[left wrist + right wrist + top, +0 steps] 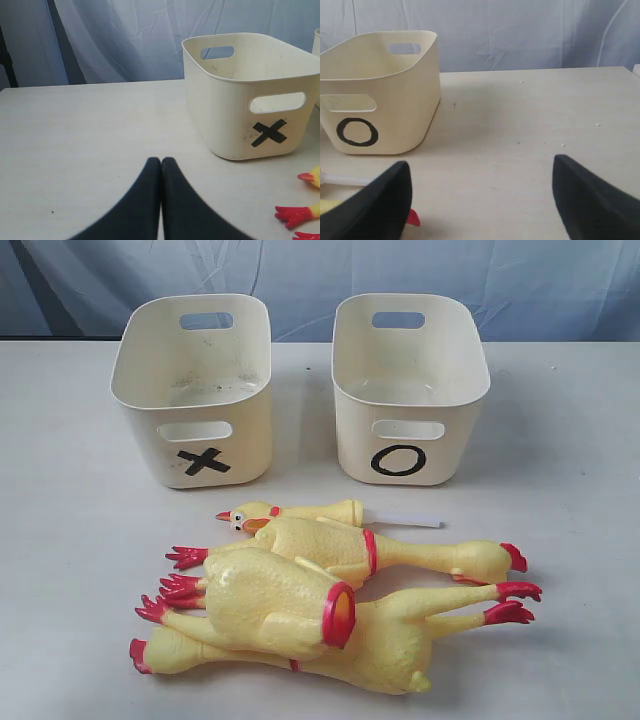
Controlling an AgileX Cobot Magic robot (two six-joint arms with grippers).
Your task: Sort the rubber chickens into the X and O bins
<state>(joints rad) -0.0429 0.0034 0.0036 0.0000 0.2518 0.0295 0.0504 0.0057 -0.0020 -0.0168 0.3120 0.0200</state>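
1. Exterior view: neither of my arms shows here. The rubber chickens (400, 640) lie in one tangled heap on the table (60, 540). They are just in front of the X bin (250, 440) on the left and the O bin (350, 440) on the right. Both bins look empty, so I judge the sorting has not begun. The chickens are long, yellow and glossy, with red combs, feet and neck rings. A headless body (265, 600) lies on top, its red-ringed opening facing the camera. A small head-and-neck piece (290, 512) lies nearest the bins. I would lift the top body first, so nothing beneath gets dragged. I would pinch across its thick trunk, not a thin leg, since soft rubber will likely squash and slip.

2. Left wrist view: my left pincer (161, 164) is clenched, tips touching, with nothing between them, above bare table. The X bin stands ahead of it. A beak and some red feet only just enter the frame. This pincer must spread before any pick.

3. Right wrist view: my right pincer (482, 182) is released, spread wide and empty, with the O bin ahead. A red scrap of chicken shows beside one finger. I judge this arm the readier one. It should come down centred over the body and close gently.
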